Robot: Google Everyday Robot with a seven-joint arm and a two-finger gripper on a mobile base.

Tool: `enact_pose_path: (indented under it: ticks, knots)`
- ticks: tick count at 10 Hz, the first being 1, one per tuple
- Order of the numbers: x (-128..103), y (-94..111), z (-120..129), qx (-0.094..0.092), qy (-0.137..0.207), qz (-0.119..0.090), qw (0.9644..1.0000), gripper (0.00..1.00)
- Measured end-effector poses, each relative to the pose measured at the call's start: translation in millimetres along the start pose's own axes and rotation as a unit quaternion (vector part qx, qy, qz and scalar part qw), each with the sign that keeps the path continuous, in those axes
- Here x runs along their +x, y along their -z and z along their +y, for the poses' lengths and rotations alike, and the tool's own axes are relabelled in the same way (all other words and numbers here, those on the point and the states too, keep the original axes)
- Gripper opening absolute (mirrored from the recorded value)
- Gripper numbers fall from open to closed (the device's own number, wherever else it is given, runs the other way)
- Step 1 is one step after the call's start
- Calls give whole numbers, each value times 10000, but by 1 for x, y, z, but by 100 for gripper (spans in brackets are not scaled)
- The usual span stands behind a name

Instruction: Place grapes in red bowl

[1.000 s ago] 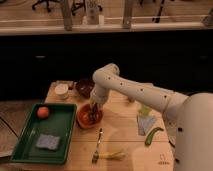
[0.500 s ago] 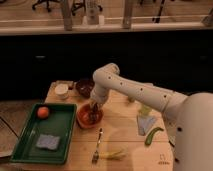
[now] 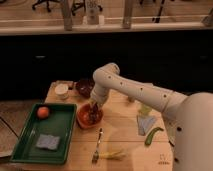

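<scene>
Camera view, the only one I have: the gripper [image 3: 93, 107] is down inside the red bowl [image 3: 79, 119], which sits left of the middle of the worktop [image 3: 122, 112], just beside the right wall of the green tray [image 3: 20, 150]. A dark lump under the gripper reads as the grapes [image 3: 89, 117], lying within the bowl's rim; I judge the placing not yet done. I cannot tell whether the gripper holds the cluster, since tool and fruit merge into one dark shape.

Risks noted:
- If the cluster is not fully released, or snags, a lift would drag it up and over the rim.
- The gripper stands close to the bowl's far rim, so a slanted retreat could tip the bowl or push it toward the tray, or toward the fork [image 3: 96, 148] lying near the front edge.
- The maroon bowl [image 3: 84, 88] and the white cup [image 3: 61, 90], toward the far left corner, stand near the arm [image 3: 135, 92]; a wide swing back could strike them.

Not determinable:
- The gripper covers the far part of the bowl's inside.
- I cannot confirm that the grapes rest on the bowl's floor.
- The robot's white body [image 3: 195, 135] cuts off the front right corner.
- I cannot identify the yellow item [image 3: 114, 155] beside the fork.
</scene>
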Motion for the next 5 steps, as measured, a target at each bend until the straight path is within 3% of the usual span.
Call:
enact_pose_path:
  ticks: [5]
  knots:
    - [1,1,0,-2,59,-16,10000,23]
